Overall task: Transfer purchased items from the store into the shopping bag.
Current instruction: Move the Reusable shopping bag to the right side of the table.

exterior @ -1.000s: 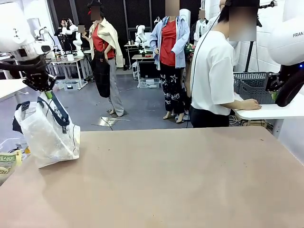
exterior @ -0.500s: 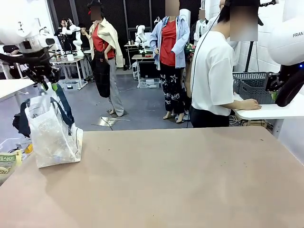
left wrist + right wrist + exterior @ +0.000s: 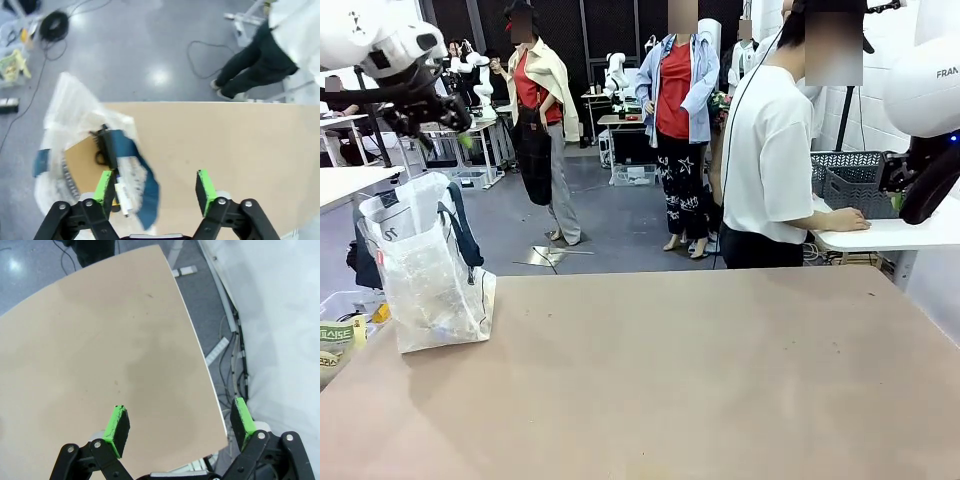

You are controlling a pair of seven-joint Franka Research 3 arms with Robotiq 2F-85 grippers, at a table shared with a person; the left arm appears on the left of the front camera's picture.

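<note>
1. Shopping bag (image 3: 425,270) stands upright at the table's (image 3: 700,380) left edge, mouth open, navy handles (image 3: 460,235) drooping over the rim. Nothing holds it.
2. Left gripper (image 3: 445,118) hangs above the bag, clear of it. Wrist view: left gripper (image 3: 155,187) jaws wide apart, empty, looking down into the bag (image 3: 90,160).
3. Right gripper (image 3: 180,425) jaws wide, empty, over the table's corner (image 3: 100,355).
4. Store basket (image 3: 850,180) sits on a side table far right, beside the person (image 3: 775,150), whose hand (image 3: 847,220) rests on that tabletop.

A robotics lab — cables (image 3: 55,25) across grey floor, workbenches (image 3: 470,135) behind.
</note>
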